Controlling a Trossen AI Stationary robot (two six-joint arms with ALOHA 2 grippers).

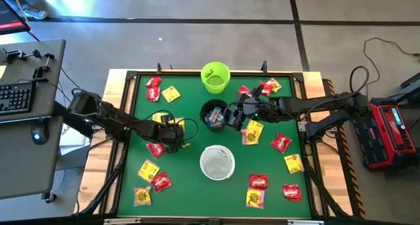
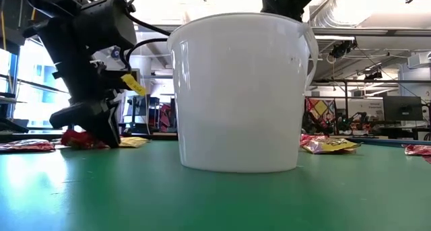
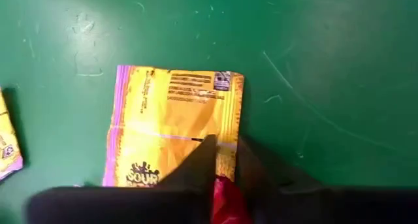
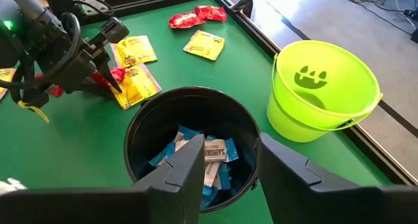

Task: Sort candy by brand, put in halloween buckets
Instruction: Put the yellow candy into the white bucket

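The left gripper is lowered to the green table, its jaws pinched on a red candy packet lying over a yellow Sour Patch packet. The right gripper is held above the black bucket, jaws spread and empty; blue-and-white Hershey's packets are seen inside, directly beneath them.

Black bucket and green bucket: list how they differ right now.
The black bucket holds small blue-and-white packets; the green bucket looks empty in the right wrist view. The green bucket has a jack-o'-lantern face inside its wall; the black bucket shows none. The right claw hovers open over the black bucket, not the green one. Both are round, upright pails of similar size.
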